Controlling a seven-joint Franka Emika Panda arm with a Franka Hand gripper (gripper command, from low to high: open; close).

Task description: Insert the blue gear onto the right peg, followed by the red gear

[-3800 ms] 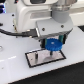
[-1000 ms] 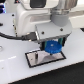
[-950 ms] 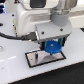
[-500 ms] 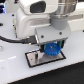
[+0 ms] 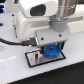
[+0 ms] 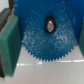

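The blue gear hangs flat just over the grey black-rimmed plate, and my gripper is shut on it from above. In the wrist view the blue gear fills most of the picture. Its hub hole looks dark, and a green finger pad presses on its toothed rim. The right peg's tip shows in the gear's hub hole. A tiny red speck shows on the blue gear's face.
The white arm body looms over the plate from behind. A dark cable runs across the white table on the exterior view's left.
The gripper has come down a little with the blue gear, which now sits closer to the plate than one second ago.
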